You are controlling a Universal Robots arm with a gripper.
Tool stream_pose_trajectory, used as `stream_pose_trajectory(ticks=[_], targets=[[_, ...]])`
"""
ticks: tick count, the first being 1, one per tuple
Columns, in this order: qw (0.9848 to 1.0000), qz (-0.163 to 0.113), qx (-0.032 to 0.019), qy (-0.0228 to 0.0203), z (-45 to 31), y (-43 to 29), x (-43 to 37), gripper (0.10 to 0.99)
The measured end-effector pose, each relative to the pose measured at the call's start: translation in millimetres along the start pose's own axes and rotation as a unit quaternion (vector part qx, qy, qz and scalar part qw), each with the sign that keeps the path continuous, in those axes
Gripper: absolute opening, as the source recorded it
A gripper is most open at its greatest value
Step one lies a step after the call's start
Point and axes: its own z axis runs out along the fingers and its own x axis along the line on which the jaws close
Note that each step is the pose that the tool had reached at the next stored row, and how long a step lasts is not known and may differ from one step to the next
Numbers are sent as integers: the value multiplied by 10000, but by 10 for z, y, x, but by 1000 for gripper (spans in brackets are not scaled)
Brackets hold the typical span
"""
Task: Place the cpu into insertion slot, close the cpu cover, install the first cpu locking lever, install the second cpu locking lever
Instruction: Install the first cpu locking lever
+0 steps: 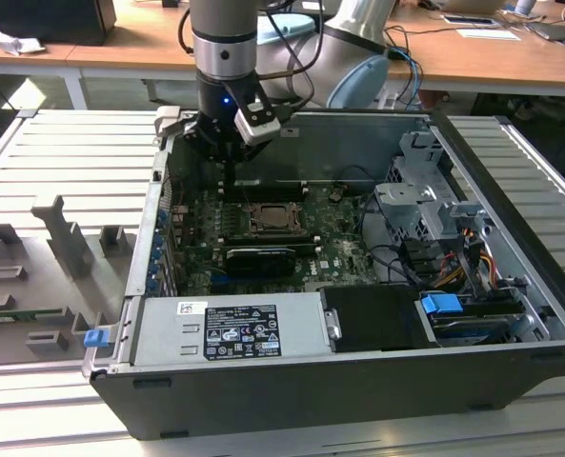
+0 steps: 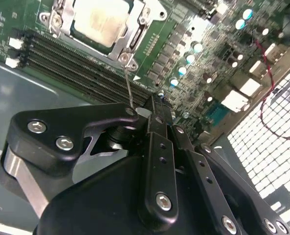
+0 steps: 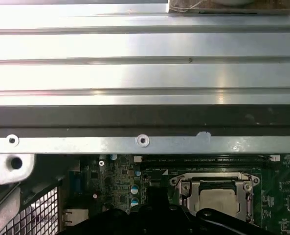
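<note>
cpu [image 2: 100, 22]: small flat square chip with a pale silvery-grey metal face, sitting flat in its socket right now; in the first wrist view it shows at [image 3: 222, 199].
insertion slot [image 1: 277, 221]: square socket with a silvery metal rim, in the middle of the green circuit board [image 1: 344, 252], and the chip is in it.
cpu cover [image 2: 135, 34]: thin silvery metal frame plate, lying down over the chip, the pale face showing through its square window.
locking lever [image 2: 128, 83]: thin silvery wire rod, rising from the socket's corner and running straight up to the claw's tip; I can't tell whether they touch.
claw [image 2: 157, 101]: black, its fingers drawn together with no gap showing at the tips; in the exterior view it hangs low [image 1: 227, 179] inside the case, just beyond the socket's far corner on the exterior view's left.
memory slots [image 2: 71, 63]: long black rows running just beside the socket.
computer case [image 1: 511, 205]: dark grey open box, lying on the ribbed aluminium counter [image 1: 63, 162].
power supply [image 1: 230, 328]: grey metal box with a white label, along the near side of the case.
</note>
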Motion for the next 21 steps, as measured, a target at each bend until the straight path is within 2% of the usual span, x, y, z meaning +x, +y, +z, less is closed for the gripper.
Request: stream_pose_trajectory(ticks=[9,14,19,20,21], targets=[[10000,-1,16,0,15,13,-241,106],[10000,0,21,2,34,19,-474,106],[10000,0,15,2,40,17,-482,106],[10000,0,-68,3,41,10,-482,106],[9998,0,-204,5,41,-1,-482,106]])
